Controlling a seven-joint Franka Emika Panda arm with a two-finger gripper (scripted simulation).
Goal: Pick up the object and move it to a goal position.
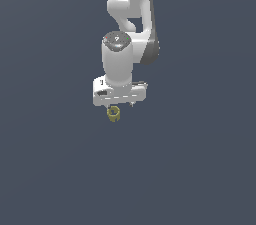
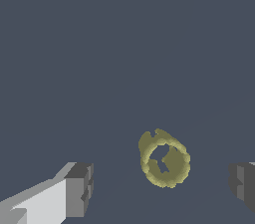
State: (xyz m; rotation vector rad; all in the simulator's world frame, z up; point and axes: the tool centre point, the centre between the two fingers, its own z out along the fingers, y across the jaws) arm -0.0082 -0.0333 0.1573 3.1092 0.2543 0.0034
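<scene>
The object is a tiny yellow-olive ring (image 1: pixel 113 113) with a dark hole, lying on the dark grey floor just below the white gripper (image 1: pixel 119 104) in the exterior view. In the wrist view the ring (image 2: pixel 164 160) lies between the two fingers (image 2: pixel 78 189), closer to the other finger at the picture's edge, and touches neither. The gripper (image 2: pixel 162 185) is open and empty. The jaws stand wide apart, far wider than the ring. The fingertips are mostly hidden under the hand in the exterior view.
The white arm (image 1: pixel 131 24) rises behind the gripper toward the top of the exterior view. The plain dark grey floor (image 1: pixel 200 169) spreads all around; no other objects or goal marker show.
</scene>
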